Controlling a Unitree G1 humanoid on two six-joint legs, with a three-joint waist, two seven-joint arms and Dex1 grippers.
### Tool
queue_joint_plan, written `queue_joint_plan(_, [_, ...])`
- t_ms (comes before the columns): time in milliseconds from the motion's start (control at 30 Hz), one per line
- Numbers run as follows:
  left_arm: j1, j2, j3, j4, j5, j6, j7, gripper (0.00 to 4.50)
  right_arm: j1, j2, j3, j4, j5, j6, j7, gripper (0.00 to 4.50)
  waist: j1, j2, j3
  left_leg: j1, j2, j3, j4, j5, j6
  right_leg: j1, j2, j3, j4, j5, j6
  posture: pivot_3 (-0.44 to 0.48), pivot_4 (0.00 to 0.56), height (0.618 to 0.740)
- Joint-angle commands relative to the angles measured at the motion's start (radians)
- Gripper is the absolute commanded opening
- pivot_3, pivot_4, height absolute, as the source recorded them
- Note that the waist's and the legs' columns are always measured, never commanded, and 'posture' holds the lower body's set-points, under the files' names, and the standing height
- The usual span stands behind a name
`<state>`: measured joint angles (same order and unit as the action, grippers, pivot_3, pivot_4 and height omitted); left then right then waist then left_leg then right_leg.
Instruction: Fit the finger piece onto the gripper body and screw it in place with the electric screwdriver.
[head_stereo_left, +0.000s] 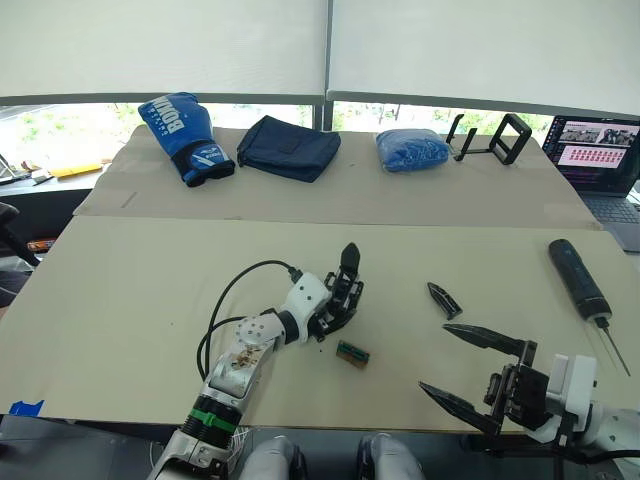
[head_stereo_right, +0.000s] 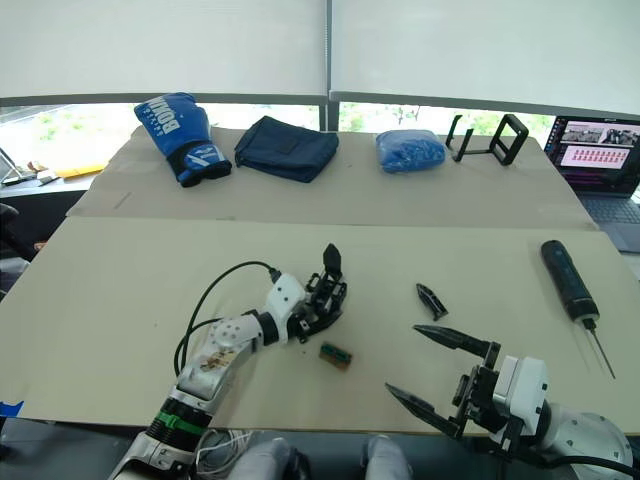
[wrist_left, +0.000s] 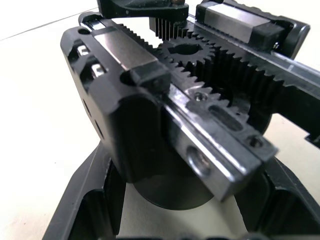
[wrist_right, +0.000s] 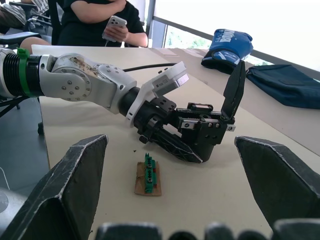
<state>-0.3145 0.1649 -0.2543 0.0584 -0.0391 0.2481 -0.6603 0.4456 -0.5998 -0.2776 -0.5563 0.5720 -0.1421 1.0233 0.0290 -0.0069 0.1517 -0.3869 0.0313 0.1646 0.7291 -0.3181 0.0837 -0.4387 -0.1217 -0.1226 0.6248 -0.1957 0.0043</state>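
My left gripper (head_stereo_left: 334, 316) is shut on the gripper body (head_stereo_left: 345, 292) near the table's middle, gripping its round base. The body's pointed black finger (head_stereo_left: 349, 258) sticks up. The left wrist view shows its gear and toothed racks (wrist_left: 200, 100) close up between my fingers (wrist_left: 80, 210). The finger piece (head_stereo_left: 443, 299) lies flat on the table to the right of the body, apart from it. Farther right lies the electric screwdriver (head_stereo_left: 580, 280), with its thin bit toward the near edge. At the near right edge, my right gripper (head_stereo_left: 435, 357) stands open and holds nothing.
A small green-and-brown block (head_stereo_left: 352, 353) lies just in front of the gripper body. On the far table are a blue boxing glove (head_stereo_left: 187, 135), a dark bag (head_stereo_left: 290, 147), a blue bundle (head_stereo_left: 412, 150), a black stand (head_stereo_left: 500, 138) and a laptop (head_stereo_left: 600, 160). A person (wrist_right: 100, 20) sits off the table's left end.
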Motion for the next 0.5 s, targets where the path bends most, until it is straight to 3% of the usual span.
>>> queue_joint_plan(33, [0.005,-0.006,-0.017,-0.004,-0.018,-0.018,-0.014,2.35,-0.002,-0.004,-0.005,-0.020,0.010,-0.004,0.000,4.50,0.001,0.000,0.000,0.000,0.000,0.000,0.000,0.000,0.000,0.000,0.000,0.000,0.000,0.000,0.000,0.000,0.150,0.740])
queue_joint_plan(67, [0.008,-0.007,-0.010,-0.006,-0.029,-0.010,-0.015,2.35,-0.003,-0.004,-0.004,-0.020,0.010,-0.004,-0.001,4.50,0.002,0.000,0.000,0.000,0.000,0.000,0.000,0.000,0.000,0.000,0.000,0.000,0.000,0.000,0.000,0.000,0.150,0.740])
queue_joint_plan(200, [0.012,0.004,0.006,-0.013,-0.047,-0.003,-0.020,4.25,-0.003,-0.004,-0.003,-0.021,0.010,-0.003,-0.003,4.50,0.002,0.000,0.000,0.000,0.000,0.000,0.000,0.000,0.000,0.000,0.000,0.000,0.000,0.000,0.000,0.000,0.150,0.740])
queue_joint_plan(233, [0.012,0.012,0.018,-0.020,-0.067,0.009,-0.034,4.49,-0.003,-0.004,-0.003,-0.023,0.010,-0.002,-0.005,4.50,0.002,0.000,0.000,0.000,0.000,0.000,0.000,0.000,0.000,0.000,0.000,0.000,0.000,0.000,0.000,0.000,0.150,0.740])
queue_joint_plan(367, [-0.023,0.115,0.039,-0.001,-0.107,-0.008,-0.157,4.49,0.001,-0.010,-0.007,-0.027,0.014,0.004,-0.002,4.50,-0.002,0.000,0.000,0.001,0.000,0.000,0.000,0.000,0.000,0.000,0.000,0.000,0.000,0.000,0.000,0.000,0.150,0.740])
queue_joint_plan(500, [-0.105,0.205,0.048,0.146,-0.103,-0.118,-0.278,4.49,-0.008,-0.011,-0.016,-0.025,0.026,0.013,-0.012,4.50,-0.006,0.001,0.000,0.001,0.000,0.000,0.000,0.001,-0.001,0.000,0.001,0.000,0.001,0.000,0.000,0.000,0.150,0.740])
